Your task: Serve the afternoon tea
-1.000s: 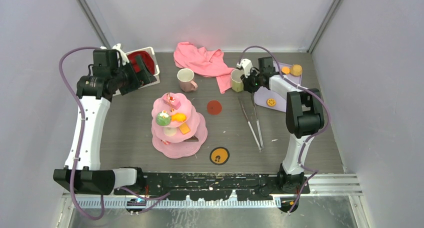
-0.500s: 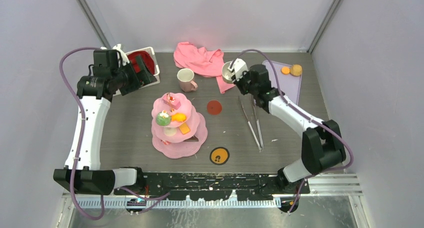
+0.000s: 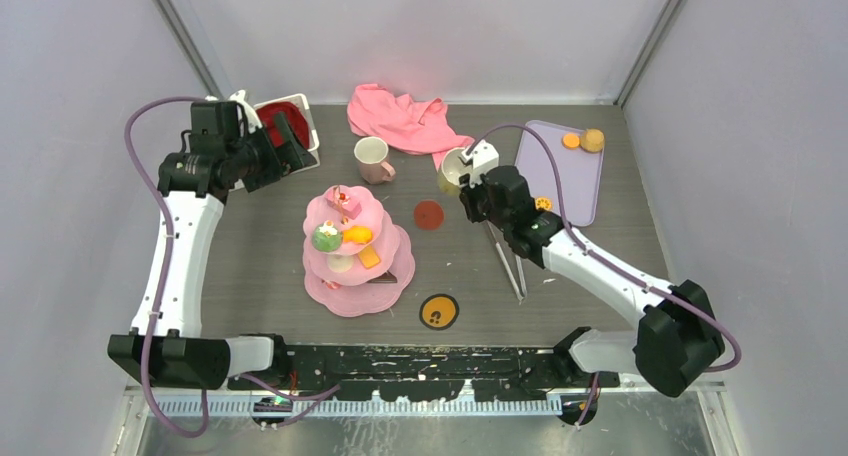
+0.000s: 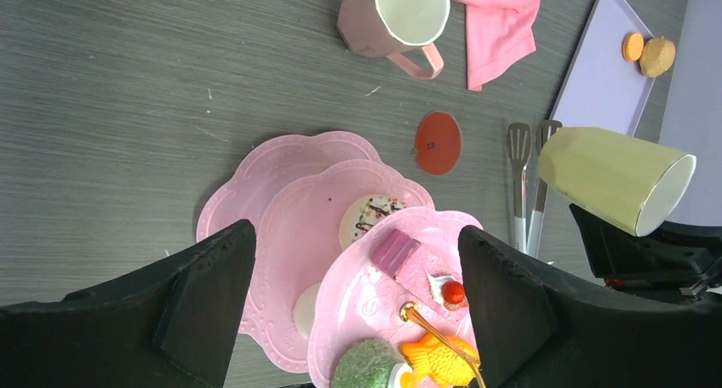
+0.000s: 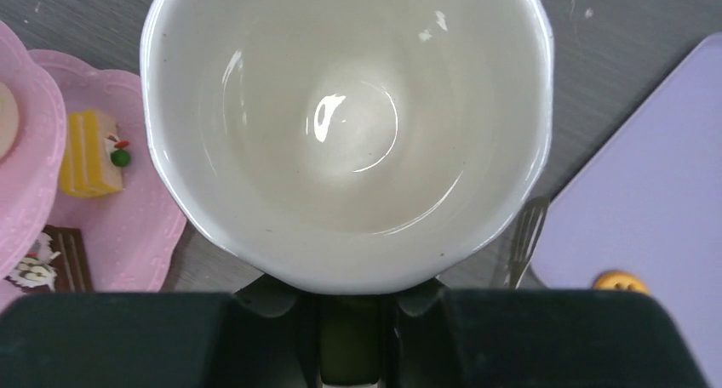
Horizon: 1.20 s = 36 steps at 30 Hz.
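Okay, your right gripper point(image 3: 470, 181) is clamped on the yellow-green mug point(image 3: 453, 169), holding it tipped above the table point(image 3: 250, 256); your left gripper point(image 3: 283, 141) hangs jaws apart, pink cake stand point(image 3: 345, 301) ahead of it.

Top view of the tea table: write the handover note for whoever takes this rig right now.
Left gripper: open, empty, by the white basket.
Right gripper: shut on the yellow-green mug, held tilted off the table near the red coaster.
Things: pink mug upright beside the pink cloth; cake stand mid-table, pastries on its tiers.
Done: stand loaded.
Left: set this mug down, probably on the red coaster, then the pink mug, perhaps on the yellow coaster.
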Tool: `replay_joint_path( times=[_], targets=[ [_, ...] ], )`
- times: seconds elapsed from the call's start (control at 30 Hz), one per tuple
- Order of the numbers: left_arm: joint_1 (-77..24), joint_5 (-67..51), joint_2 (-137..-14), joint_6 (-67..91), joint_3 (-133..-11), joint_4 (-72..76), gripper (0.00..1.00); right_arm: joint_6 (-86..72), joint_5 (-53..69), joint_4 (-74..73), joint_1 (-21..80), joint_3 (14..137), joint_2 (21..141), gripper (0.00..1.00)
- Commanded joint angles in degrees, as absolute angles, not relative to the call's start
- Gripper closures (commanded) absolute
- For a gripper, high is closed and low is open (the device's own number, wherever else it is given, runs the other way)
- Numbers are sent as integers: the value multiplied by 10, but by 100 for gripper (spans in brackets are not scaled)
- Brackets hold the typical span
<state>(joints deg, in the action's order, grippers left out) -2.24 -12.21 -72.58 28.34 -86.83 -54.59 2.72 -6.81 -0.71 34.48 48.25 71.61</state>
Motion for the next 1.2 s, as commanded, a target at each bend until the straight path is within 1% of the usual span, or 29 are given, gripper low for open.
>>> replay_joint_path(
  times=[0.0,0.17,0.47,0.87,1.17],
  targets=[
    [-21,-138,-723,291,-865,-503,12,-89,-112,-15,356,550,724,99],
    [-20,-133,-723,285,-867,-508,12,-103,-170,-21,379,574,782,99],
    [-20,-123,-723,275,-870,-512,12,-107,-184,22,415,576,850,99],
    [-20,-120,-745,273,-874,-514,12,-94,-161,47,427,584,912,99],
    [-20,-118,-741,274,-870,-514,12,-96,-157,72,428,568,928,99]
  ],
)
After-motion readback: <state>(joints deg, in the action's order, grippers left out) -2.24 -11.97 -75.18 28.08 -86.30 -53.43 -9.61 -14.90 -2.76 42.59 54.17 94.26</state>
